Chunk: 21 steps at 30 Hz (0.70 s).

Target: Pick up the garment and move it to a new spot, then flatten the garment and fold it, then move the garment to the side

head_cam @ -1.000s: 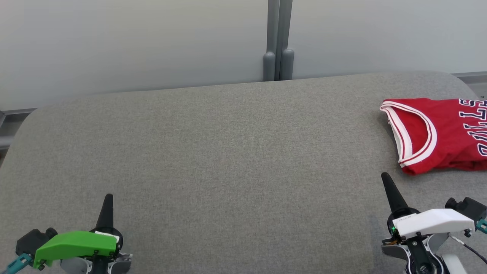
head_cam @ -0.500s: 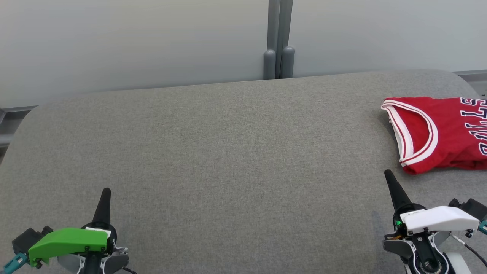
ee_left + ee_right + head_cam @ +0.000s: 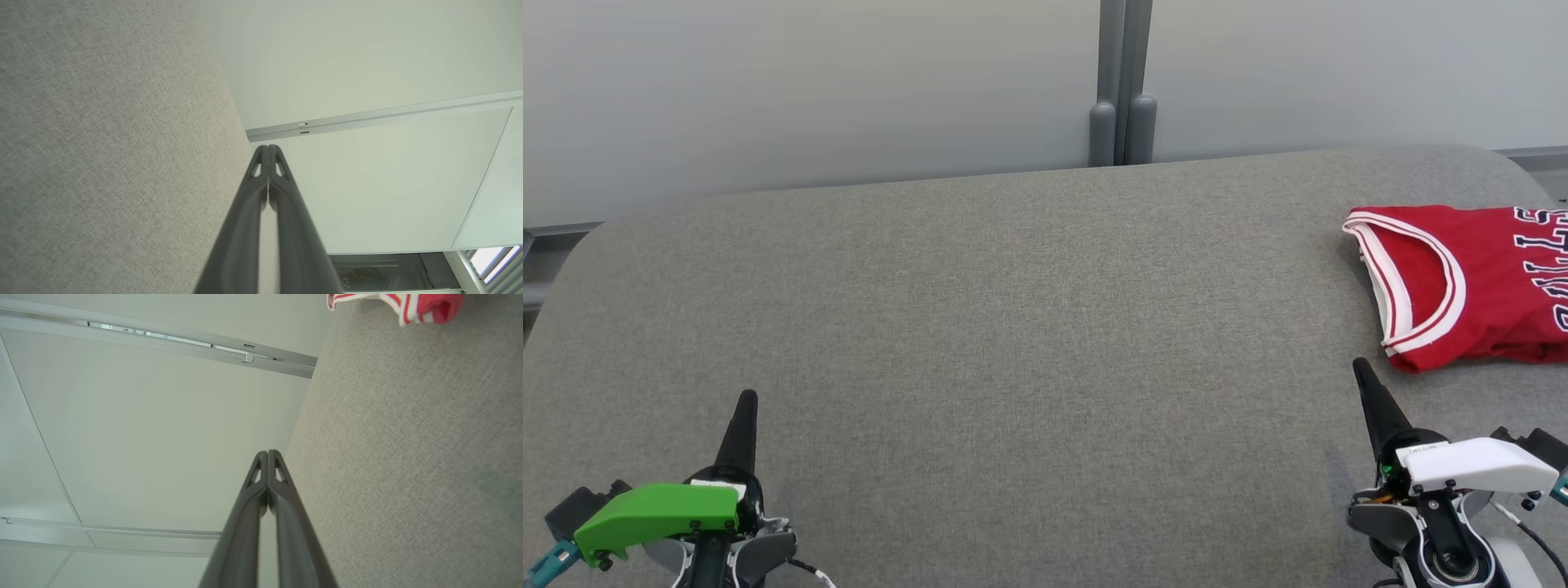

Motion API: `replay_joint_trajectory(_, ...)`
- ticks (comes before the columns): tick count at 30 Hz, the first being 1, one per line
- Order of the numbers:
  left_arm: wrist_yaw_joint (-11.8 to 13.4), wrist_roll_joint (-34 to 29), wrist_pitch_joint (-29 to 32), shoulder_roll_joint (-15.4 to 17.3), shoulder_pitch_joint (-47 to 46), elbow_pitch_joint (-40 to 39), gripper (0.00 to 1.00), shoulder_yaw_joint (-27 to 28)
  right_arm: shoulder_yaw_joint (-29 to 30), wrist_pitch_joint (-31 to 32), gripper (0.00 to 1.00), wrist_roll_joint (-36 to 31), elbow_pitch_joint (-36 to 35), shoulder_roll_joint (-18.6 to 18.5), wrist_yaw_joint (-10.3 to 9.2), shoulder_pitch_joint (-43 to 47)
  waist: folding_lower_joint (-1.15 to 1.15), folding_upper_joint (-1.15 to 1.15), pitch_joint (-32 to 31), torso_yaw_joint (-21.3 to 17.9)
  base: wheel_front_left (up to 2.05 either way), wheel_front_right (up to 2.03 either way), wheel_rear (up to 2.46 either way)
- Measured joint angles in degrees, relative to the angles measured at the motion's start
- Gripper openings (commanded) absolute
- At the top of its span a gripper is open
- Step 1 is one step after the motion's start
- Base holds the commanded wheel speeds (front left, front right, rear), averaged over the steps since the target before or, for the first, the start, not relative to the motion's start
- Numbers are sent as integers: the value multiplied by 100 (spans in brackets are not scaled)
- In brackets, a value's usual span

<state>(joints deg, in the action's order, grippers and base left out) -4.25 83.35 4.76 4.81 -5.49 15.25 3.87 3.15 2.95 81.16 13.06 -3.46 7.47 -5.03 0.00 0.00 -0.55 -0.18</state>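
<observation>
**Red jersey (image 3: pixel 1478 278) at desk's (image 3: pixel 1013 327) right side; both claws shut, empty**

The jersey, w/ white trim & dark letters, lies on the grey fabric desk, partly cut off by the head view's right edge. Its corner (image 3: pixel 408 304) also shows at the top of the right wrist view. Nearby, the right claw (image 3: pixel 1360 366) sits just short of the near hem, not touching, fingers pressed together, nothing btwn them. At lower left, the left claw (image 3: pixel 746 398) is well apart from the jersey, likewise closed tight & empty. Pale wall (image 3: pixel 809 90) w/ grey post (image 3: pixel 1123 90) behind.
</observation>
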Motion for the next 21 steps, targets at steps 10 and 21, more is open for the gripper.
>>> replay_joint_trajectory(10,-125,309,122,-57,-94,29,0,149,53,36,0,421,63,7,0,-58,0,0,28,6,0,0,0)
replay_joint_trajectory(21,-238,642,247,-138,-176,62,0,298,112,93,0,867,130,10,0,-118,0,0,60,13,0,0,0)
